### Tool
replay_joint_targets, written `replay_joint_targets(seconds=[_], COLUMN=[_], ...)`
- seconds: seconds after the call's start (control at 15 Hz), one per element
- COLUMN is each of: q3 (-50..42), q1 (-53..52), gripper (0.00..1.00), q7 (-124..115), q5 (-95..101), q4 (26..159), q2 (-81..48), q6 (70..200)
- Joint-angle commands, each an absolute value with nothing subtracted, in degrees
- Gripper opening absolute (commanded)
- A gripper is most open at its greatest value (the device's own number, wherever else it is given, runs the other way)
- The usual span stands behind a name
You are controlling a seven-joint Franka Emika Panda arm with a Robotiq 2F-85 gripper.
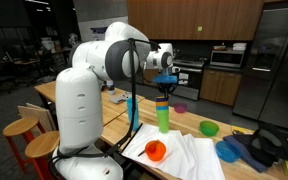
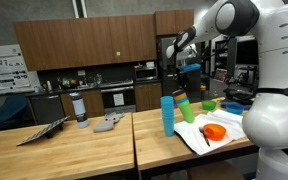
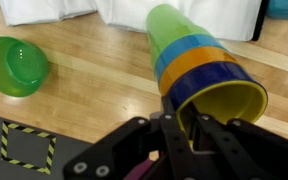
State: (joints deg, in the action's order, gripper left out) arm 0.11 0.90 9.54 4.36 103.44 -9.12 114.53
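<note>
A stack of nested cups (image 1: 163, 113) hangs tilted from my gripper above the wooden table, green at the bottom with blue and orange bands above. In the wrist view the stack (image 3: 189, 62) ends in a dark blue cup with a yellow inside (image 3: 229, 105). My gripper (image 3: 187, 128) sits right at the top of the stack, one finger outside the rim and one inside, closed narrowly on the top cup's wall. In both exterior views the gripper (image 1: 164, 84) (image 2: 187, 70) hangs directly over the stack (image 2: 183, 108).
A green bowl (image 3: 14, 65) (image 1: 209, 128) lies on the table. An orange bowl (image 1: 156, 151) (image 2: 215, 132) rests on a white cloth (image 1: 189, 160). A tall stack of blue cups (image 2: 167, 115) stands nearby. Blue dishes (image 1: 229, 150) lie at the table's end.
</note>
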Motion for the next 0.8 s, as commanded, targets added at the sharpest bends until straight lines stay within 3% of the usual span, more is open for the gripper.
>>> replay_joint_targets(seconds=[0.0, 0.73], q3=[0.3, 0.2], q1=[0.9, 4.1], gripper=[0.04, 0.04], q7=[10.0, 20.3], q5=[3.3, -12.0], q4=[100.6, 98.4], q2=[-10.3, -12.5], q6=[113.8, 87.1])
